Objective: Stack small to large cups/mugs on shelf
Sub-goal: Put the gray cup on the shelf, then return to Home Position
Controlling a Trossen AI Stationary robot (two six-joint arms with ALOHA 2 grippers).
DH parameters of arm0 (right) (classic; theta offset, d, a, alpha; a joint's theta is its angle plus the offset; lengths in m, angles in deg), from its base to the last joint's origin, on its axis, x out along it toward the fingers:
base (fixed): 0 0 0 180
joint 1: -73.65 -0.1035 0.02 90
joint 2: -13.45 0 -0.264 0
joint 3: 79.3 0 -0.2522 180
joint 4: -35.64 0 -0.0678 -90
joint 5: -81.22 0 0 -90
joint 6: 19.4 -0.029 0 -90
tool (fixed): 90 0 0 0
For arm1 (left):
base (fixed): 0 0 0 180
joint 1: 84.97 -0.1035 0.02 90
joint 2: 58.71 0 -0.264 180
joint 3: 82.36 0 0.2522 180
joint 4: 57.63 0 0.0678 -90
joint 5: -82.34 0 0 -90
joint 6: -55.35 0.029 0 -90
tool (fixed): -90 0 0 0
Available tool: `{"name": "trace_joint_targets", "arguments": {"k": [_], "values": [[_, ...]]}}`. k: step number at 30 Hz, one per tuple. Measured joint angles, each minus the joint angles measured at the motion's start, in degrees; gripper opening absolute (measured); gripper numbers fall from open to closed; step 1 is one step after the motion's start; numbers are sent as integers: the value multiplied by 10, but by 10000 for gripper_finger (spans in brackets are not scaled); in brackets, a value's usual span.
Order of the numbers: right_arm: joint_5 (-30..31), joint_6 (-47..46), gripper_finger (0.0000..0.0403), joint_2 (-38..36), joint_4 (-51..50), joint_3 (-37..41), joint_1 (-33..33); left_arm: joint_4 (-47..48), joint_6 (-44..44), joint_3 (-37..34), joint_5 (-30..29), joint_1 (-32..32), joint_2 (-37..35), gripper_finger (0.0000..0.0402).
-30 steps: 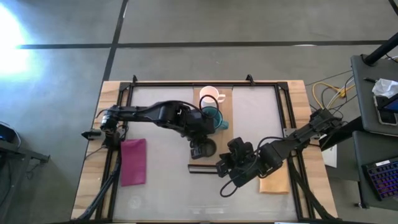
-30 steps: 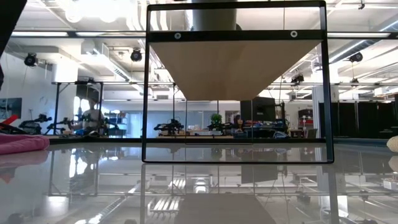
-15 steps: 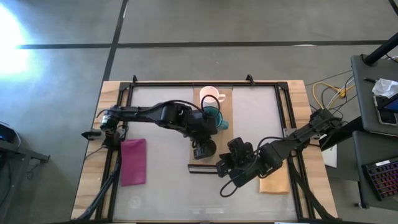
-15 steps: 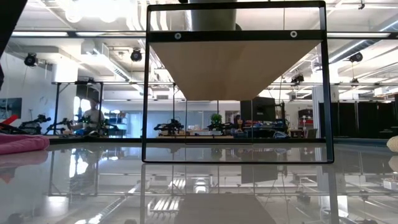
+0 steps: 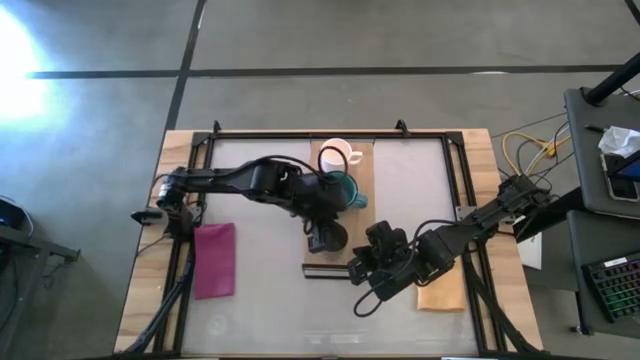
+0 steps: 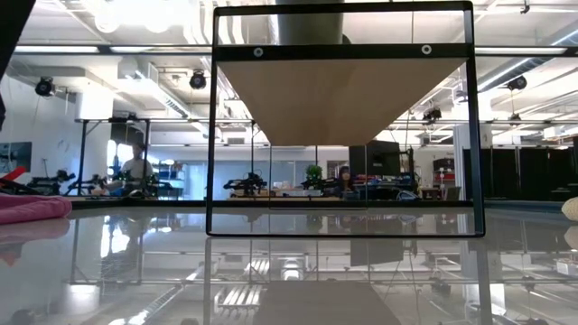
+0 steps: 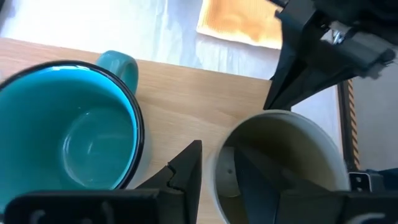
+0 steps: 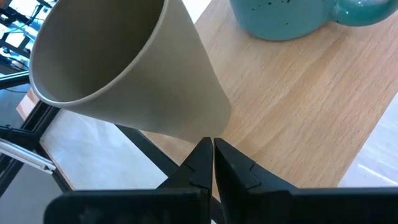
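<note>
Left wrist view shows the left gripper (image 7: 214,171) straddling the wall of the olive-brown cup (image 7: 280,168): one finger sits inside the bore, the other outside the rim, so the jaws are part open around the cup's lip. The cup stands on the wooden shelf (image 7: 205,93), and just beside the jaws, on the outer-finger side, sits the teal mug (image 7: 68,134), mouth up, its handle pointing away from the wrist. From the high view, the left gripper (image 5: 325,228) hangs over the near part of the shelf (image 5: 362,175), with the teal mug (image 5: 343,188) just beyond it and the white mug (image 5: 336,153) farther beyond still.

The right gripper (image 8: 213,158) has its jaws pressed together on nothing, tips hovering near the cup's base (image 8: 124,74); from above it waits (image 5: 362,270) near the shelf's dark end.

To my eye the cup looks like glazed ceramic: stiff, smooth, fairly light when empty, and liable to chip if knocked against the teal mug. With no handle, a rim pinch seems the sensible hold, though a slick wall may swivel or slip under one-sided grip. I would judge a slow, level carry safest, keeping the cup upright and clear of the mug's black rim. The counter (image 5: 260,270) is a glassy, reflective sheet, unforgiving to a dropped cup.
</note>
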Motion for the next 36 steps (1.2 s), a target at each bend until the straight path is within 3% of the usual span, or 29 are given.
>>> {"name": "trace_joint_targets", "arguments": {"k": [9,18,27,36], "values": [[-1,1,9,-2,-5,0,0,14,-1,1,-16,0,-38,80],[-3,2,9,-8,-9,0,0,136,-50,-36,-47,14,-82,80],[-1,3,9,-22,-25,0,0,50,-76,-164,-45,63,-88,80],[-4,42,9,-61,-29,0,0,3,-74,-181,-46,66,-132,80]]}}
